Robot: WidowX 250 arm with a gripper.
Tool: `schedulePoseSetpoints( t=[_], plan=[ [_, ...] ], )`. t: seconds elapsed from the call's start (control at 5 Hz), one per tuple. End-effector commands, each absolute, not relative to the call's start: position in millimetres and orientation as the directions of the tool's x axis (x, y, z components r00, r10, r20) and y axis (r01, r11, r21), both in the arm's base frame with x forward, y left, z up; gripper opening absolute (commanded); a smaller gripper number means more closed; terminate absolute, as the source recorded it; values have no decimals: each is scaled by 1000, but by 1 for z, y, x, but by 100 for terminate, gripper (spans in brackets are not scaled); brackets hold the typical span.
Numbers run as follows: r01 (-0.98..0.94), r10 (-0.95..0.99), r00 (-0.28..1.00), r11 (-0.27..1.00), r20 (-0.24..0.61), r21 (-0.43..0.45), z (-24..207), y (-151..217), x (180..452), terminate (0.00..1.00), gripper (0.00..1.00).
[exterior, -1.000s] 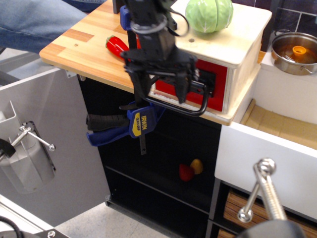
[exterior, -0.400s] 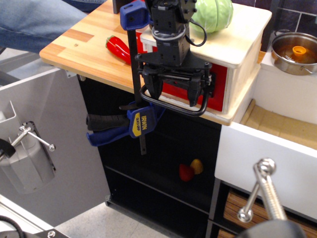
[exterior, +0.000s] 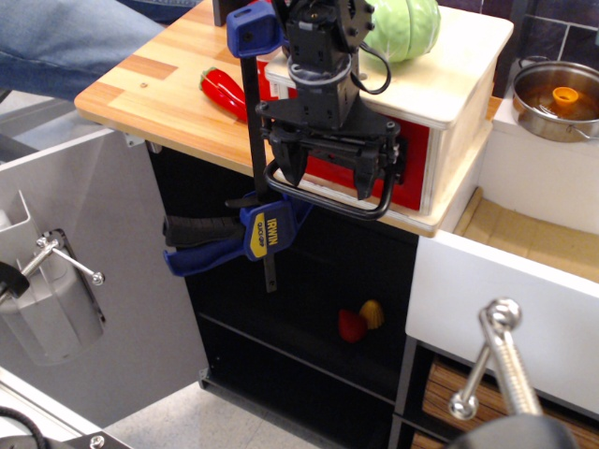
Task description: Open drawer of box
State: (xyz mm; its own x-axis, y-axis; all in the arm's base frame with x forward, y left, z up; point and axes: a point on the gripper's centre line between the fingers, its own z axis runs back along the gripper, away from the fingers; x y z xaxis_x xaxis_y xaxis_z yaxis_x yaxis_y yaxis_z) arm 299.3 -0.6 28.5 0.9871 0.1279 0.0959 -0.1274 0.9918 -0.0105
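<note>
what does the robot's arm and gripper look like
The gripper is all black: a wide angular body with two short, tapering fingers pointing down. Above it is a round black wrist section with a pale grey ring, and a thin black cable loops out on its right side. No markings are legible.

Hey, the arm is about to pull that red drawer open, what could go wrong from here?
The gripper is open with both fingers inside the black loop handle, so it might slip off when pulling. The green cabbage on top of the box might roll if the box jerks. The blue clamp sits close beside the gripper and could get bumped.
</note>
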Motion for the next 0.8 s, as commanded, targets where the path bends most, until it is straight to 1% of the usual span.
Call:
schedulePoseSetpoints(
  t=[0.0, 0.2, 0.4, 0.6],
  plan=[
    [-79, 79, 997, 997, -5, -7, 13, 1, 253, 0, 100],
    [-51, 50, 996, 999, -68, -13, 11, 4, 240, 0, 100],
    [-34, 26, 986, 998, -163, -47, 9, 8, 222, 0, 100],
    [-36, 24, 982, 997, -185, -61, 3, 10, 202, 0, 100]
  ],
)
